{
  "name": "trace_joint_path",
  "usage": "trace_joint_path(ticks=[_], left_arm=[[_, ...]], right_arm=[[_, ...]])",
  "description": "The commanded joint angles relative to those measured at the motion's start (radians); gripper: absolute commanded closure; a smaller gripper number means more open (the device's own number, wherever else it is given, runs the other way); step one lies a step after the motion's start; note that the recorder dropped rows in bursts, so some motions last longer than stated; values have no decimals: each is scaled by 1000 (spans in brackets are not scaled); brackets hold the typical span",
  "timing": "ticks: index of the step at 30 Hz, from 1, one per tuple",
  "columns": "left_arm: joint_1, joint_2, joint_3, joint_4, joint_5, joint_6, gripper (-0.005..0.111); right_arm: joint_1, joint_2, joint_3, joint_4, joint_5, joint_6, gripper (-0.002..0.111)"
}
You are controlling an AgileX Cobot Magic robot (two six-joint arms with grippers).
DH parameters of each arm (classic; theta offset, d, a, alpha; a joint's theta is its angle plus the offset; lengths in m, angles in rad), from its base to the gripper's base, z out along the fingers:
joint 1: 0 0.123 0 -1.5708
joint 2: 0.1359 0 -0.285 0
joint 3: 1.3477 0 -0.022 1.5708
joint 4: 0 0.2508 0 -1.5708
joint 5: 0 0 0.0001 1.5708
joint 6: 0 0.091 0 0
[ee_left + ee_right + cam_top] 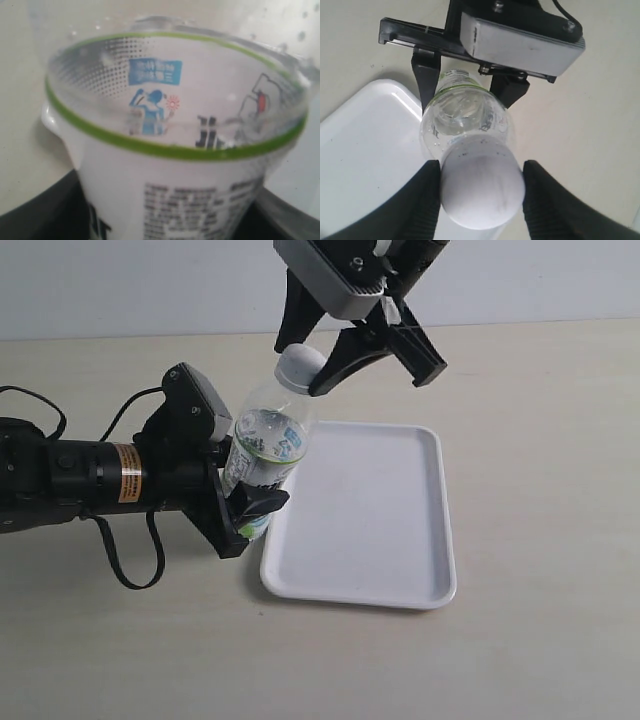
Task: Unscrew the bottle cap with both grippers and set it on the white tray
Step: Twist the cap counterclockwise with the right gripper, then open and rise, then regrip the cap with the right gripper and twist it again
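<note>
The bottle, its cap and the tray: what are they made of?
The bottle: clear, glossy plastic by the look; you see through its wall. The bottle cap: matte white, probably plastic. The white tray: smooth white, likely plastic, faint sheen, moulded rim.

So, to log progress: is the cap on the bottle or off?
On: the bottle cap sits on the neck of the bottle, flanked by the fingers of the right gripper.
</note>
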Motion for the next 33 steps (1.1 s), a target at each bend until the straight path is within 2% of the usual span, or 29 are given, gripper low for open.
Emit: trace_joint_path(ticks=[1,11,13,18,20,25,33], left_arm=[[-1,-18,-7,-36,-45,-61,107],[-1,-18,-7,-36,-56,-69,107],[-1,-18,-7,-36,-56,-67,107],[-1,-18,-7,-36,-56,-67,107],[-1,-18,-7,-36,-56,-67,107],[-1,-18,-7,-36,-56,-67,107],[-1,-18,-7,-36,-52,-41,107]], right_arm=[[1,-2,-6,-17,8,-117,108],[1,-2,-6,-15,8,-146,107],[1,-2,-6,-11,8,-146,97],[1,-2,-6,-4,8,-145,56],[1,-2,-6,5,8,-124,48],[1,-2,-6,49,4,-62,37],[1,-21,-6,73,-11,241,36]])
